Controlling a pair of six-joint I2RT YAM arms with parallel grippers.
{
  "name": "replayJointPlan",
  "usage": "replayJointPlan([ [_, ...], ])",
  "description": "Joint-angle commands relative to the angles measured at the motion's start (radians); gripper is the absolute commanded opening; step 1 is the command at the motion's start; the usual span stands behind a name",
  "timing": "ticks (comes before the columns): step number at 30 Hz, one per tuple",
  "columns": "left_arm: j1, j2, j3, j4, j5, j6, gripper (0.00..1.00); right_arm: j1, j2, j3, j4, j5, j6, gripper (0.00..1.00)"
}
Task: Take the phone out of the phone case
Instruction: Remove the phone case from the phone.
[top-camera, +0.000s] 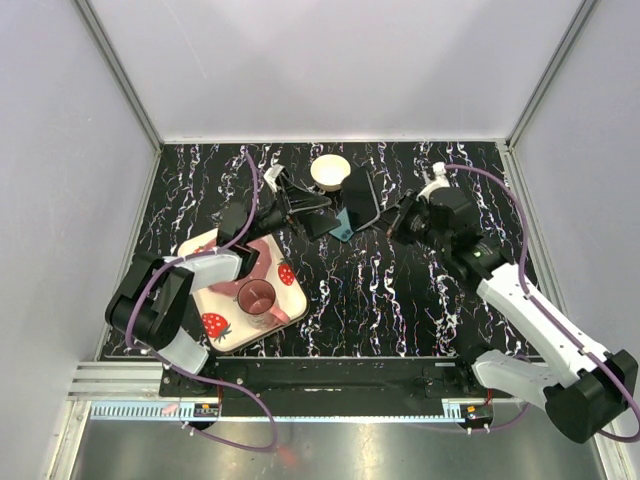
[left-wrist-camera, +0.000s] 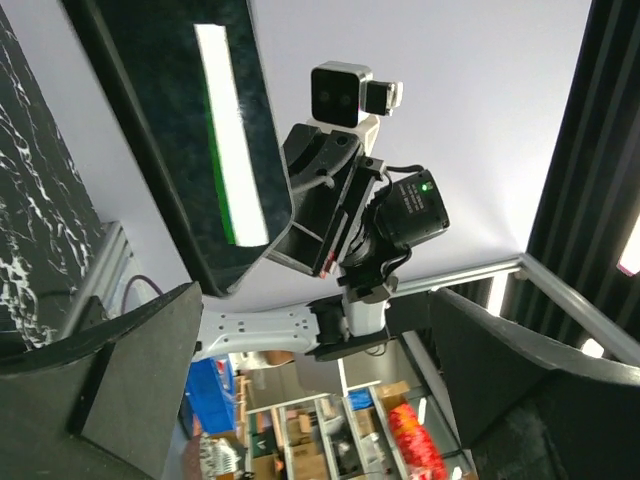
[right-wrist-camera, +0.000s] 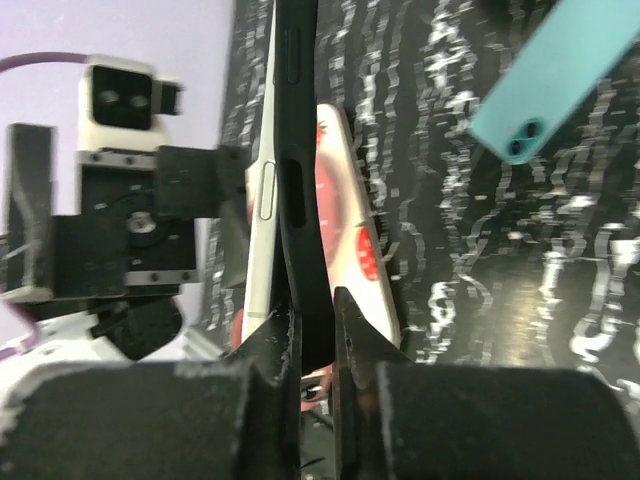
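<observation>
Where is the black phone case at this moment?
In the top view the black phone case is held by the right gripper, behind centre, just right of the white bowl.

I count one bowl, one strawberry tray, one cup (dark red), one phone case with one phone, and one teal phone.

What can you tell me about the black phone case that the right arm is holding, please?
The black phone case looks like matte, rubbery plastic. The right wrist view shows it edge-on and roughly upright, with slot cut-outs along its side. The right gripper is shut on its lower edge, holding it above the black marbled table. A silver-white phone lies against one face, apparently not yet out of it.
</observation>
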Motion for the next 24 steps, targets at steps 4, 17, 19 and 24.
replayJointPlan([
  [4, 0.036, -0.108, 0.116, -0.375, 0.075, 0.355, 0.99, -0.007, -0.025, 0.104, -0.250, 0.254, -0.247, 0.00],
  [17, -0.007, -0.123, 0.384, -1.229, -0.112, 0.893, 0.99, 0.229, 0.176, -0.086, -0.265, 0.573, -0.227, 0.00],
  [19, -0.010, -0.115, 0.386, -1.248, -0.116, 0.907, 0.99, 0.246, 0.196, -0.129, -0.226, 0.622, -0.212, 0.00],
  [24, -0.027, -0.105, 0.372, -1.280, -0.135, 0.939, 0.99, 0.278, 0.222, -0.229, -0.100, 0.632, -0.213, 0.00],
])
